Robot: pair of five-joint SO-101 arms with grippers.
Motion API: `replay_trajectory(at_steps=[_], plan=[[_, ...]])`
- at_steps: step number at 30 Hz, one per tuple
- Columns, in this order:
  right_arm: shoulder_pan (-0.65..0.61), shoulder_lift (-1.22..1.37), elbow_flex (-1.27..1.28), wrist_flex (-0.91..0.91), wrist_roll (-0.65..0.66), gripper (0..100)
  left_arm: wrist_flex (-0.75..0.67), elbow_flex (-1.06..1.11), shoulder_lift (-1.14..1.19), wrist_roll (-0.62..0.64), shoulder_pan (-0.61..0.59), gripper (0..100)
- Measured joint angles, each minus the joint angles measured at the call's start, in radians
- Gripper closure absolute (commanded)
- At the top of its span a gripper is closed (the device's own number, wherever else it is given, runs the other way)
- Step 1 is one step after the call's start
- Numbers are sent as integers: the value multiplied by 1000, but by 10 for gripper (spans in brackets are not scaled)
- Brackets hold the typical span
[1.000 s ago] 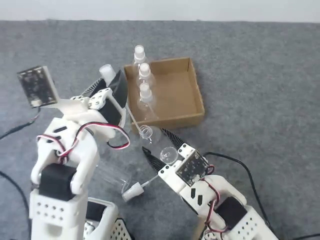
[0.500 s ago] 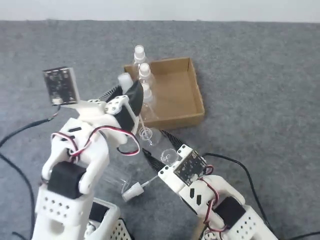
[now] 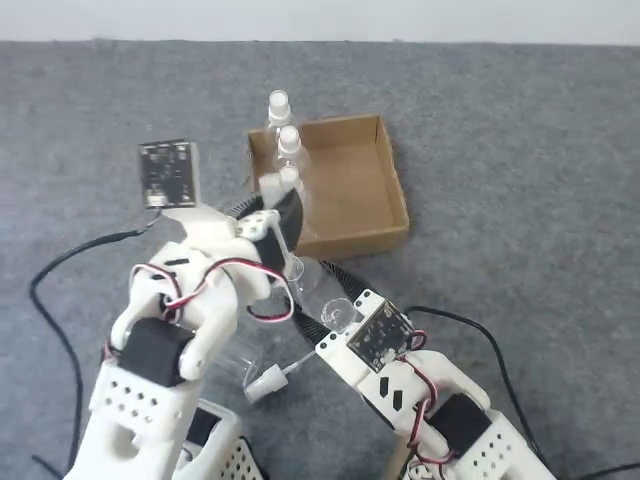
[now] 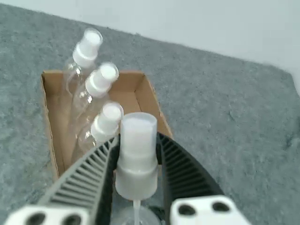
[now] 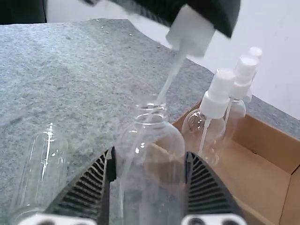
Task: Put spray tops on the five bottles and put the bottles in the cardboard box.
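High view: near the table's (image 3: 520, 150) middle, the left gripper (image 3: 276, 202) is clamped on a spray top (image 3: 271, 184) over the bottle (image 3: 325, 300) that the right gripper (image 3: 306, 281) squeezes. The cardboard box (image 3: 392, 190) sits mid-table.

Left wrist view: the left gripper (image 4: 137, 141) pinches the spray top (image 4: 137, 159). Three capped bottles (image 4: 98, 89) lie along one box (image 4: 140, 91) wall.

Right wrist view: the spray top's (image 5: 194, 28) tube enters the neck of the bottle (image 5: 150, 150) clasped by the right gripper (image 5: 149, 164). A bare bottle (image 5: 40, 164) lies beside it.
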Motion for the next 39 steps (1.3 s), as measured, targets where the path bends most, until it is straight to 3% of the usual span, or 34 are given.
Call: replay_trajectory(at_steps=[22,29,39], plan=[[57,0,0,0,0,991,0,44,0,-51,41,984],[71,2,0,0,0,991,0,87,-2,-143,150,984],[74,2,0,0,-38,991,0,87,-2,-153,163,984]])
